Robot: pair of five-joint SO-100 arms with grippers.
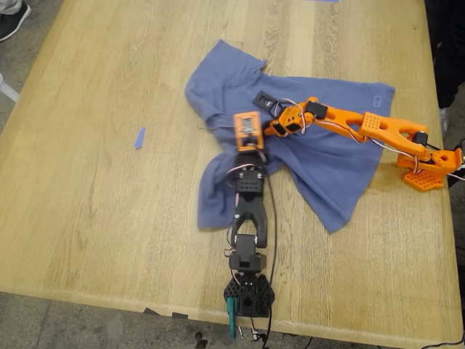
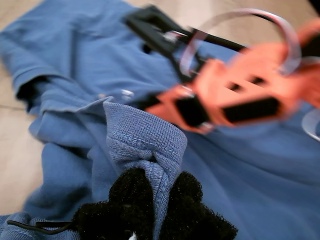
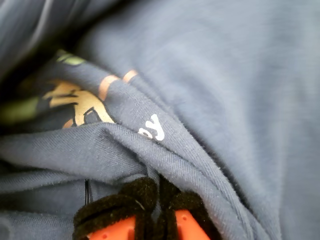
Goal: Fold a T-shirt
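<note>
1. First gripper [image 2: 157,197]: black fuzzy pads pressed together on a ribbed hem fold of the T-shirt [image 2: 250,165]; the cloth bunches up between them.
2. Second gripper [image 3: 159,200]: orange, black-padded tips nearly together, a ridge of shirt cloth wedged in the narrow gap; printed figures [image 3: 82,107] and a white letter lie just beyond.
3. Exterior view: the black arm [image 1: 248,218] reaches up from the table's near edge, and the orange arm [image 1: 363,127] comes in from the exterior view's right.
4. T-shirt [image 1: 327,156] lies crumpled mid-table [image 1: 94,218], toward the exterior view's right.
5. Blue tape strip [image 1: 139,137] sits well apart, toward the exterior view's left.
</note>
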